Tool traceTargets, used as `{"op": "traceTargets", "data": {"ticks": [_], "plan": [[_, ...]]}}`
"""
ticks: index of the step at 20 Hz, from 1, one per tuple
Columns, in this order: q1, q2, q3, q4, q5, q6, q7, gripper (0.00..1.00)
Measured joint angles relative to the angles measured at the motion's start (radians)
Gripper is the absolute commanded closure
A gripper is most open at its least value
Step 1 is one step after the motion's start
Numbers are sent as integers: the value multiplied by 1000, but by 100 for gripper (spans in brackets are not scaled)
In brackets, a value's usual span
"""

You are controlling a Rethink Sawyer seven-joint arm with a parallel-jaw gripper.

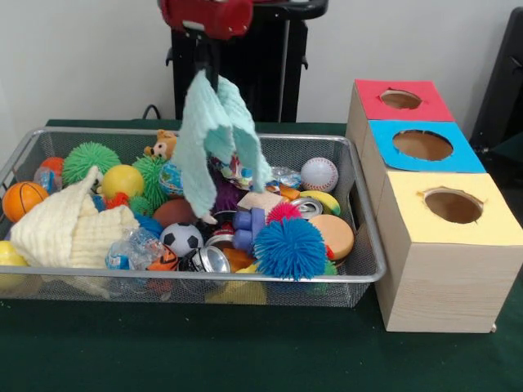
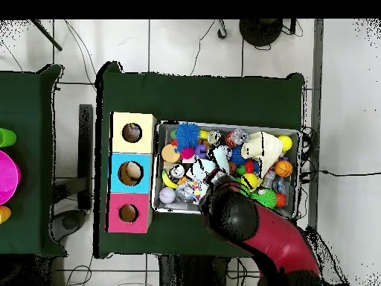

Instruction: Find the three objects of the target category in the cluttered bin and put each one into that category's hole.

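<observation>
My gripper [image 1: 206, 73] is shut on the top of a plain mint-green waffle cloth [image 1: 214, 139] and holds it up so that it hangs over the middle of the wire mesh bin [image 1: 369, 273]. A bit of white cloth with coloured blotches [image 1: 235, 171] shows just behind the hanging cloth; I see no other blotched pieces. The yellow-surround hole [image 1: 453, 206] tops the nearest wooden box, right of the bin. In the overhead view the red arm [image 2: 245, 220] covers the gripper; the bin [image 2: 157, 167] and the yellow hole [image 2: 132, 132] show.
The bin holds a cream waffle cloth [image 1: 69, 224], a blue spiky ball [image 1: 290, 247], a soccer ball [image 1: 181, 238], a baseball [image 1: 319, 174], green spiky balls and cans. The blue-surround hole [image 1: 422, 145] and the red-surround hole [image 1: 400, 99] lie behind the yellow one.
</observation>
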Motion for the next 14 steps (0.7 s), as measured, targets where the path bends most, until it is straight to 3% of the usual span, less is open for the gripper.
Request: {"op": "traceTargets", "data": {"ticks": [7, 14], "plan": [[-83, -65, 0, 0, -40, 80, 0, 100], [-133, -55, 9, -7, -72, 80, 0, 100]]}}
